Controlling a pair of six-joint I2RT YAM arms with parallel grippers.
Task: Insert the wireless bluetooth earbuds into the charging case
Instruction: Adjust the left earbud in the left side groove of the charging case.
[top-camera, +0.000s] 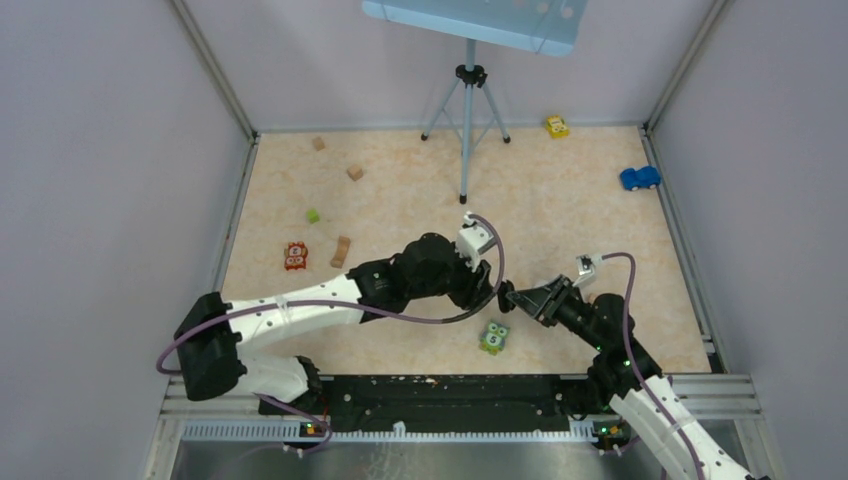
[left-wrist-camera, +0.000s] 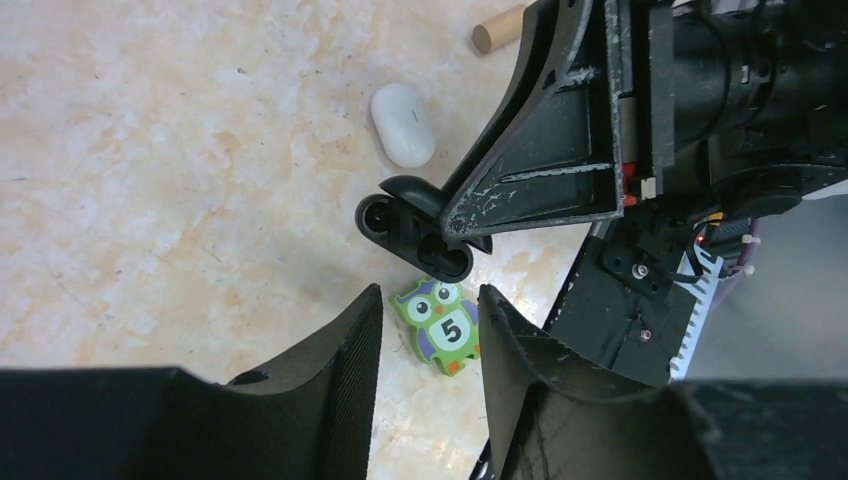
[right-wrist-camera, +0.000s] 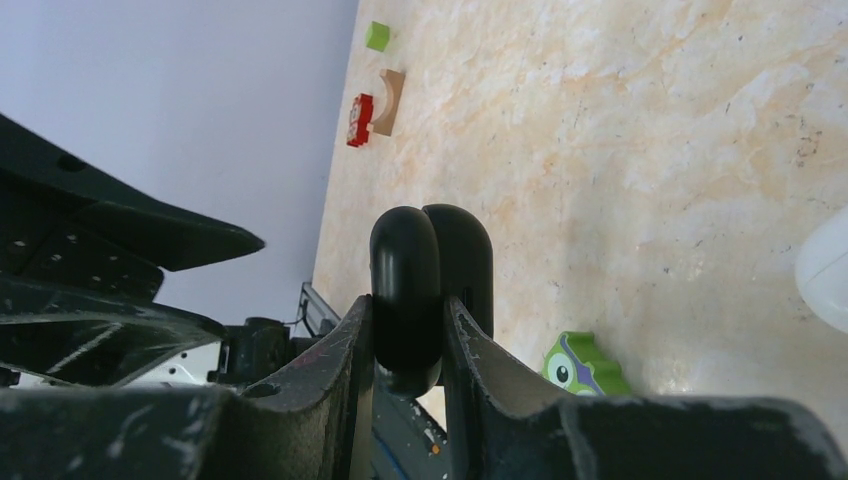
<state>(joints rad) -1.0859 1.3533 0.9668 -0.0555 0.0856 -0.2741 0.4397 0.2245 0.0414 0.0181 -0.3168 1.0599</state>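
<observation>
Presently my right jaws clamp the black charging case (left-wrist-camera: 415, 235) toward the tabletop's (left-wrist-camera: 150, 150) near edge; my left jaws gape, empty. A push into the case could twist it from that narrow grip.

Overhead rear view plus two close wrist views, green owl block (top-camera: 494, 337) common to all.

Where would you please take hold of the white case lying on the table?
Across its short width, at the middle, coming straight down from above. The white case lies flat and oblong on the table with its long flanks free, while its rounded ends would probably slip out of a grip.
</observation>
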